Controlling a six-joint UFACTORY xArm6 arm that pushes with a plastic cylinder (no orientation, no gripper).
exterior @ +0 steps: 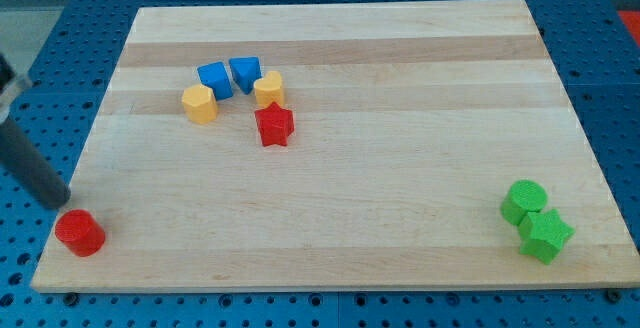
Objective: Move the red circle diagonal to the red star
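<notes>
Here, my tip (60, 205) sits just above-left of the red plastic circle block (79, 233), contact unclear, at the pale wooden board (400, 198)'s bottom-left corner. Red plastic star block (273, 125) well apart, upper centre. Rod only, nothing gripped.

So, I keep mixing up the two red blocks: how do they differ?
The red circle is a smooth round puck; the red star has points. The circle sits alone near the board's bottom-left corner, with my tip just above-left of it; the star sits beside the yellow and blue cluster near the view's top. Both share one red.
</notes>
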